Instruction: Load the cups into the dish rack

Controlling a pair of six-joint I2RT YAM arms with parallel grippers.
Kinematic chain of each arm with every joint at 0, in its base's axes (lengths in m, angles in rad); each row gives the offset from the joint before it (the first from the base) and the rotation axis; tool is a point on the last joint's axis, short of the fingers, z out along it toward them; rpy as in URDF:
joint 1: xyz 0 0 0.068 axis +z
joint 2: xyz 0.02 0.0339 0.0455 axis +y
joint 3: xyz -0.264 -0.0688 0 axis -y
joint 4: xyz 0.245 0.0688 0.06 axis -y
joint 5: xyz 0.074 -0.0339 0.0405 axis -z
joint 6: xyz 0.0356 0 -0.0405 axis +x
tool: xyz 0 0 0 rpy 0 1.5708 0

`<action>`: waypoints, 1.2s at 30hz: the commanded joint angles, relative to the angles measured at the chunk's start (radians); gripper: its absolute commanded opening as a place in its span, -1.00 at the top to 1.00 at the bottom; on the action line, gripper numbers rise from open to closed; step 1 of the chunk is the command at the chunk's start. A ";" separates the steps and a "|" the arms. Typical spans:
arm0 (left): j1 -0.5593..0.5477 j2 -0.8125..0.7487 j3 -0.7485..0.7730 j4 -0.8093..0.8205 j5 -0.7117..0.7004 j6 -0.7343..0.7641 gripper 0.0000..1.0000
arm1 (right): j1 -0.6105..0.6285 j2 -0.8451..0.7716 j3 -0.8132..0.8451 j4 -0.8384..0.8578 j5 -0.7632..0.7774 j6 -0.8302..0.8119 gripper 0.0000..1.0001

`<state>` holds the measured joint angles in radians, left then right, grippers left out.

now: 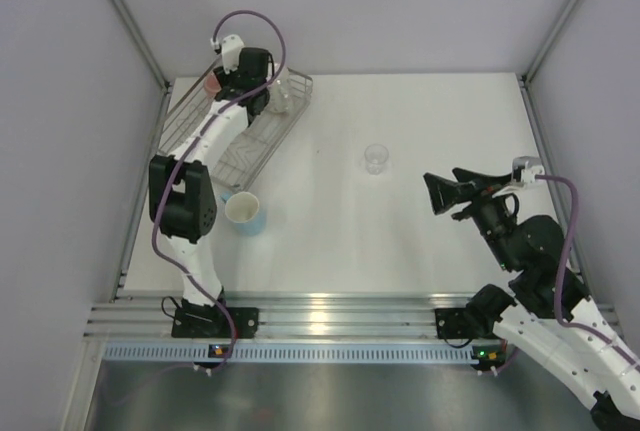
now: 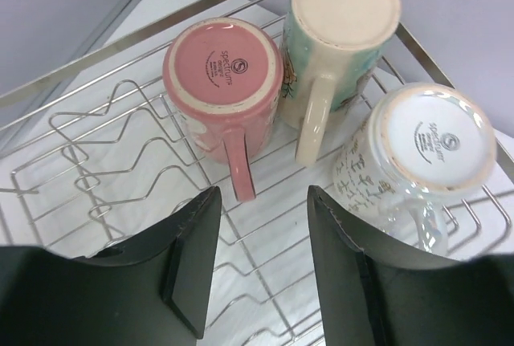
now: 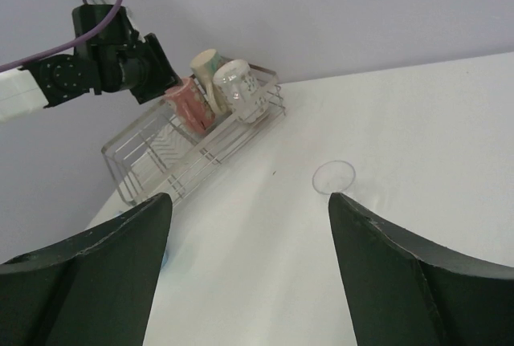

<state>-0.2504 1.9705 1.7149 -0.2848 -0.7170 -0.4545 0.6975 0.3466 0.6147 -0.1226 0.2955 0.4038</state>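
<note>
The silver wire dish rack (image 1: pixel 238 156) stands at the far left. Three mugs stand upside down in its far end: a pink-red mug (image 2: pixel 221 73), a cream mug (image 2: pixel 341 17) and a white dotted mug (image 2: pixel 426 145). My left gripper (image 2: pixel 261 201) hovers well above the rack wires (image 2: pixel 96 153) near the mugs, open and empty. A light blue cup (image 1: pixel 245 213) stands upright on the table by the rack's near end. One tiny clear glass (image 1: pixel 376 158) stands mid-table. My right gripper (image 1: pixel 440 194) is open and empty, to the right of the glass (image 3: pixel 333 177).
The left arm (image 1: pixel 185 196) stretches over the rack's near half. Metal frame posts stand at the far corners (image 1: pixel 165 81). A rail (image 1: pixel 320 311) runs along the near edge. The rack (image 3: pixel 193 149) also shows in the right wrist view, far left.
</note>
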 commanded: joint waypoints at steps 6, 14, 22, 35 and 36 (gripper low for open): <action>-0.095 -0.309 -0.165 -0.005 0.105 0.241 -0.10 | 0.008 0.022 0.131 -0.205 -0.004 -0.006 -0.61; -0.151 -0.591 -0.389 -0.226 0.266 0.145 -0.11 | 0.010 0.038 0.149 -0.282 -0.102 0.006 -0.61; -0.170 -0.762 -0.578 -0.410 0.304 0.099 -0.12 | 0.010 0.109 0.157 -0.361 -0.266 0.156 -0.60; -0.196 -0.912 -0.753 -0.424 0.419 -0.024 -0.14 | 0.008 0.225 0.043 -0.250 -0.315 0.072 -0.61; -0.196 -0.915 -0.750 -0.425 0.415 -0.026 -0.14 | 0.008 0.256 0.089 -0.252 -0.328 0.066 -0.61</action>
<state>-0.4423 1.0885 0.9607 -0.7193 -0.3176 -0.4522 0.6975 0.4992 0.6319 -0.4423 0.0166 0.5282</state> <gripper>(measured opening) 0.568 0.803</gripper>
